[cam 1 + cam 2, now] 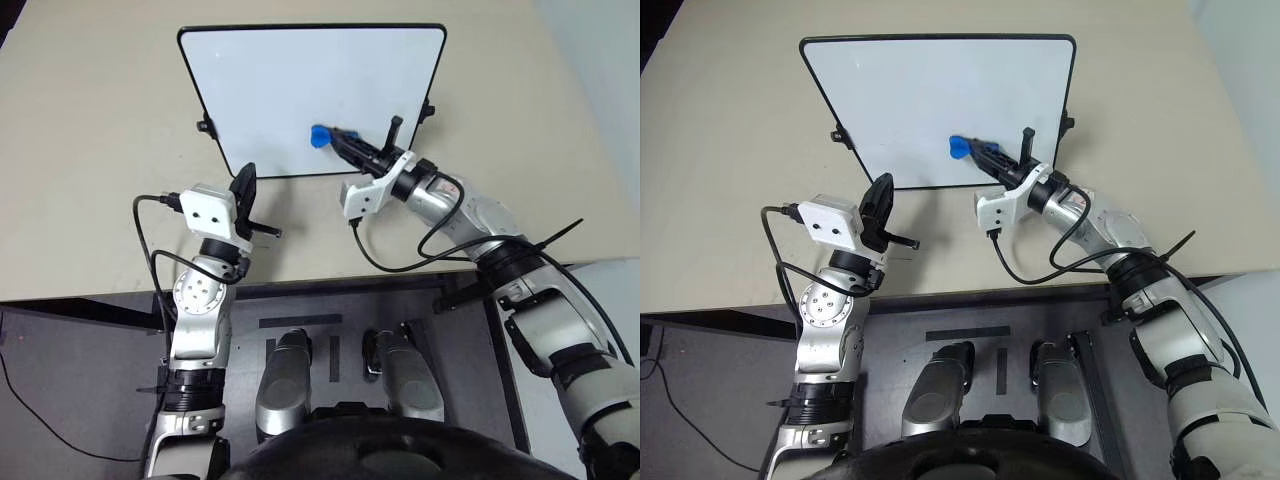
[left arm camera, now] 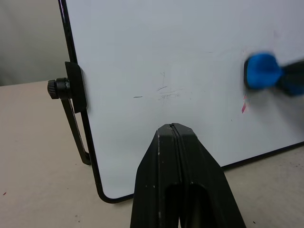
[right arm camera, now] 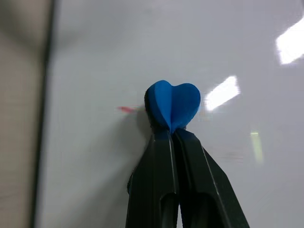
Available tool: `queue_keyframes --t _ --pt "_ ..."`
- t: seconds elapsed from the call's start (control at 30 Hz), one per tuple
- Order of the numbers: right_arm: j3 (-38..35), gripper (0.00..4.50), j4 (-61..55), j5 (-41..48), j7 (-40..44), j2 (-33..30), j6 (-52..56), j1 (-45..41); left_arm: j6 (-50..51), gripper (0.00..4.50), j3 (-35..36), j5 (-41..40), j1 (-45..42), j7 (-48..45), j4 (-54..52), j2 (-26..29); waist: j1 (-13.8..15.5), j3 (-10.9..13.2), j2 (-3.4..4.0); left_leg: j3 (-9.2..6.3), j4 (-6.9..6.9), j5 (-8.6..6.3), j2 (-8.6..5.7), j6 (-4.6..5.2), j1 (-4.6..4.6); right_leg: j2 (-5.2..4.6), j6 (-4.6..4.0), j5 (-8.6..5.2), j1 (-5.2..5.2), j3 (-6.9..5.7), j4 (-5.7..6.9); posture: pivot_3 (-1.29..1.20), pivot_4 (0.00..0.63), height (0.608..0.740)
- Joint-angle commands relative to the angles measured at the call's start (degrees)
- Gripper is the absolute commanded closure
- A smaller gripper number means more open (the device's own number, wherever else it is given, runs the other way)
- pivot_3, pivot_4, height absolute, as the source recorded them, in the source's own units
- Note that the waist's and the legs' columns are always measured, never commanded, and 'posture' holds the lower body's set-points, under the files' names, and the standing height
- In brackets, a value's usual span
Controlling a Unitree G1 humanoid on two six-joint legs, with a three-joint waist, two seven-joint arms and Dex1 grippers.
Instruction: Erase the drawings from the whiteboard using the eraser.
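Eraser (image 1: 320, 135): small, blue, looks light and soft — its wide end bulges out past the clamp in the right wrist view. Best hold judged to be a pinch on the soft blue body, as now. Right end effector (image 1: 342, 139) closed on it, right of centre in the left eye frame, low on the whiteboard (image 1: 290, 80). Long axis runs with the fingers, wide end pointing toward the frame's left, at the board face. Red drawings (image 2: 244, 105) remain just beside the eraser. Left end effector (image 1: 244, 185) closed, empty, at the board's lower left corner over the counter (image 1: 90, 150).
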Motion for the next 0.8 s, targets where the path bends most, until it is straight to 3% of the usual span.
queue_keyframes --t 0.03,0.3,0.53,0.8 --pt "-5.3 4.48 -2.5 0.3 -3.3 -1.3 3.8 -2.4 -1.0 4.5 -0.1 0.0 -0.7 -0.3 -1.2 0.0 0.0 0.0 0.0 0.0 0.0 0.0 0.0 0.0 0.0 0.0 0.0 0.0 0.0 0.0 0.0 0.0 0.15 0.74" --pt "-3.7 4.48 -2.6 1.8 -0.5 -0.1 3.5 -1.4 -1.3 4.5 -0.2 0.1 -1.2 -0.5 -0.5 -0.2 0.0 0.0 -0.01 0.01 0.0 0.0 0.0 0.0 0.0 0.0 0.03 -0.01 0.0 0.0 0.0 0.0 0.15 0.74" --pt "1.7 4.48 3.7 3.3 8.1 3.8 0.8 -1.3 -1.4 4.5 0.0 0.2 -1.5 -0.7 -0.3 -0.2 -0.5 0.0 -0.02 0.04 -0.04 -0.01 0.04 -0.01 0.1 0.06 0.04 -0.02 0.01 0.0 -0.01 0.0 0.15 0.74" --pt "4.3 4.48 11.7 2.4 9.1 7.6 -0.5 -4.3 -1.5 4.5 0.1 0.3 -1.3 -0.5 -0.6 -0.3 -0.5 0.0 -0.02 0.04 -0.08 -0.02 0.06 -0.03 0.05 0.06 -0.15 0.09 -0.01 0.0 -0.07 0.0 0.15 0.74"
